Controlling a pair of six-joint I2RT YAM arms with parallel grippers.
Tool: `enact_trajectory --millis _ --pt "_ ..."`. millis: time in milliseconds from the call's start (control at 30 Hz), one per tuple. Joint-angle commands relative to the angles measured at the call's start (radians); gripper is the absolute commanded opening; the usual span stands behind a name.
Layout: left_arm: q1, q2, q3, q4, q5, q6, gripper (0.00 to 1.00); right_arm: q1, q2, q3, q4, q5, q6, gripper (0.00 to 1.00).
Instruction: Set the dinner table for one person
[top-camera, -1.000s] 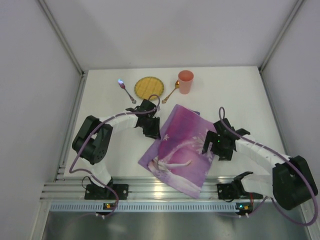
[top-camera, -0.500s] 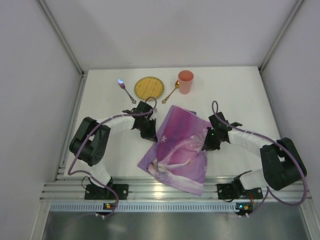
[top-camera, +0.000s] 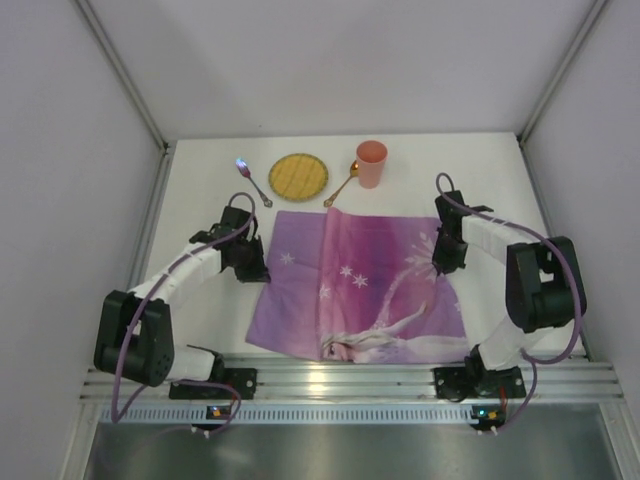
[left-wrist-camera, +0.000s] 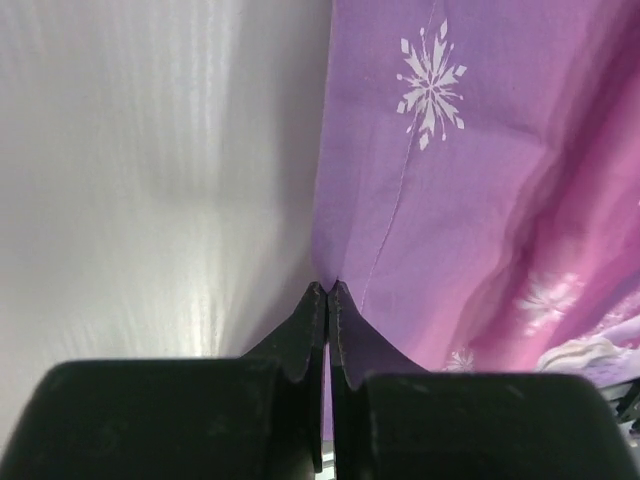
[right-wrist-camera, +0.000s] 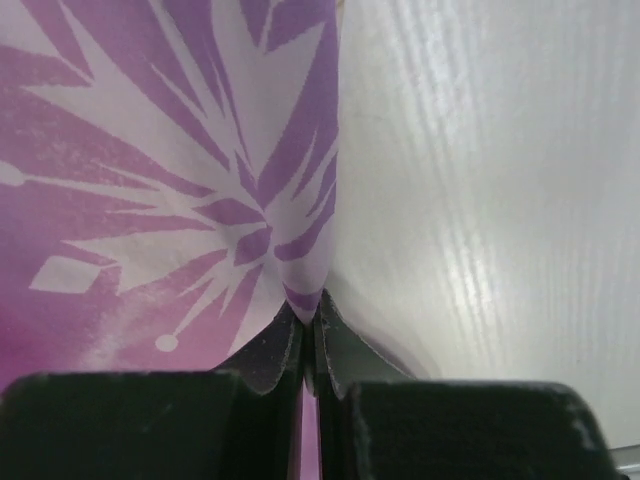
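Setting progress: early, by my judgement. The mat is still being spread between the arms, but the plate, cup, fork and spoon sit in a row at the far edge, none of them on the mat; moving them to it is still to come.
Dinner table: the large matte white rectangular dinner table (top-camera: 480, 160) fills the floor of the white-walled cell. Its surface is plain and flat, with a silver aluminium rail (top-camera: 350, 375) along the near edge.
Placemat: the purple-pink cartoon-princess cloth placemat (top-camera: 370, 290) lies nearly flat on the table's near middle. One raised crease runs back from its far edge, and its near edge reaches the rail.
Left gripper (top-camera: 256, 272): jaws pressed together on the placemat's left edge, as the left wrist view shows.
Right gripper (top-camera: 441, 268): jaws pinched on the placemat's right edge, a fold of cloth rising between them.
Plate: the round yellow woven-look plate (top-camera: 299, 176), beyond the mat.
Cup: the salmon-pink plastic cup (top-camera: 371, 163), upright, right of the plate.
Fork and spoon: the iridescent purple fork (top-camera: 253, 182) lies left of the plate. The slim gold spoon (top-camera: 343, 183) lies between plate and cup, its handle near the mat's far edge.
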Motion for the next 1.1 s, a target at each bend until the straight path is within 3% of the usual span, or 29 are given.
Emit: enact_trajectory --millis 0,400,667,700,733,800,833,900,1067 --pt "0.001 -0.029 0.000 -0.070 -0.083 -0.036 0.00 -0.059 0.030 0.047 -0.067 0.097 -0.066 0.00" --pt "0.032 -0.105 0.060 -0.243 -0.294 -0.111 0.00 -0.095 0.128 0.166 -0.058 0.019 -0.058 0.00" --pt "0.090 -0.056 0.101 -0.257 -0.298 -0.071 0.00 -0.093 0.126 0.160 -0.039 -0.081 -0.087 0.00" --pt "0.090 -0.046 0.108 -0.265 -0.292 -0.073 0.04 -0.093 0.122 0.162 -0.039 -0.099 -0.089 0.16" --pt "0.090 -0.042 0.112 -0.271 -0.285 -0.081 0.15 -0.093 0.109 0.162 -0.041 -0.116 -0.084 0.31" --pt "0.090 -0.045 0.132 -0.289 -0.285 -0.103 0.81 -0.082 0.083 0.168 -0.059 -0.154 -0.077 0.62" --pt "0.090 -0.052 0.141 -0.292 -0.293 -0.113 0.99 -0.076 0.051 0.174 -0.070 -0.157 -0.067 0.84" --pt "0.090 -0.056 0.195 -0.308 -0.310 -0.130 0.99 -0.064 0.007 0.189 -0.111 -0.150 -0.055 0.96" --pt "0.090 -0.006 0.418 -0.311 -0.473 -0.154 0.99 -0.058 -0.188 0.212 -0.173 -0.183 -0.047 0.96"
